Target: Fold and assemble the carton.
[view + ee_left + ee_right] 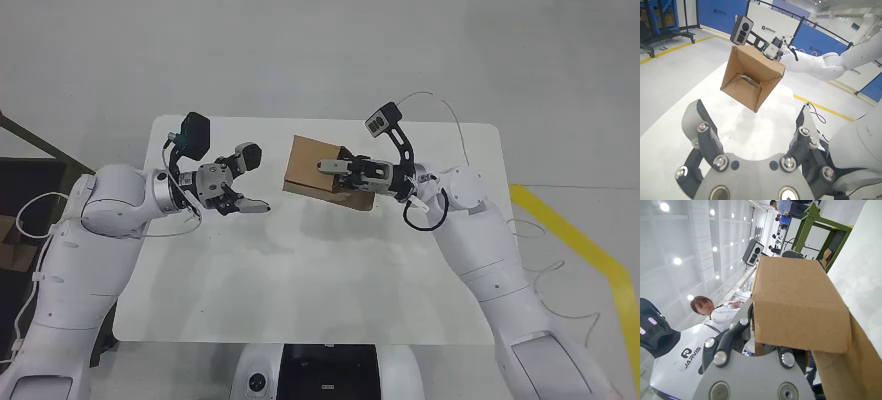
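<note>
The carton (310, 165) hangs in the air above the table (300, 290), over the half of the table farther from the robot and about midway across its width. It is tilted so that one lower corner points down at the tabletop. From above, its long axis runs across the table, from the left arm's side to the right arm's side. Its open mouth (745, 85) faces the table's left side, and the left wrist view looks straight into it, down to inner flaps folded at the far end with a narrow slit between them. The right gripper (338, 168) is clamped on the carton's wall at the end toward the table's right side, where a loose flap (846, 366) trails off. The left gripper (252, 182) hovers above the table's far left part, short of the mouth and not touching it, with its fingers (696, 113) spread wide and nothing between them.
</note>
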### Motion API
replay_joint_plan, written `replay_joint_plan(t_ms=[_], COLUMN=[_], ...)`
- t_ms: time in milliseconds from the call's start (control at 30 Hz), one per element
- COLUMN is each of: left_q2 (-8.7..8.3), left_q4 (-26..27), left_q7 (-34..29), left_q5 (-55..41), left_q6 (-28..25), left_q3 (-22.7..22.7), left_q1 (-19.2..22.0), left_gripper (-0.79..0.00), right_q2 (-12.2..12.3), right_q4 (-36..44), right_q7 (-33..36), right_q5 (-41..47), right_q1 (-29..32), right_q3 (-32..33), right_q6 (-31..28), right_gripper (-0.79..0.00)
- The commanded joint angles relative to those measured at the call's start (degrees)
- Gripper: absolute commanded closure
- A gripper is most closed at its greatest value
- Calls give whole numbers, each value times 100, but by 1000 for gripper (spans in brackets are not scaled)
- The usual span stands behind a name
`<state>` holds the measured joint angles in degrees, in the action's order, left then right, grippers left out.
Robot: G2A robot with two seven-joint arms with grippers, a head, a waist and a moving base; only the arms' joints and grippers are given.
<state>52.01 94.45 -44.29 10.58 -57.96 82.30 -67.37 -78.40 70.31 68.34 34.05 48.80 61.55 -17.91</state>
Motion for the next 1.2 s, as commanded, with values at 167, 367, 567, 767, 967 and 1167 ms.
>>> replay_joint_plan(t_ms=[167,367,567,767,967,1167], left_q2=[7,-8,-91,-243,-461,-678], left_q4=[267,404,347,287,324,296], left_q7=[428,1054,1785,2560,3166,3863], left_q5=[839,1653,2236,2777,3269,3666], left_q6=[-4,-4,-4,-4,-4,-4], left_q3=[-143,-547,-909,-1157,-1438,-1698], left_q1=[-27,84,219,285,318,395], left_gripper=[-785,-785,-785,-785,-785,-785], right_q2=[31,36,34,43,30,23], right_q4=[180,196,214,193,104,8], right_q7=[38,243,485,759,930,1032], right_q5=[-248,-95,213,434,750,817], right_q1=[103,119,99,45,-22,-107], right_q3=[-87,-164,-183,-176,-195,-231], right_q6=[282,510,598,698,835,860], right_gripper=[0,0,0,0,0,0])
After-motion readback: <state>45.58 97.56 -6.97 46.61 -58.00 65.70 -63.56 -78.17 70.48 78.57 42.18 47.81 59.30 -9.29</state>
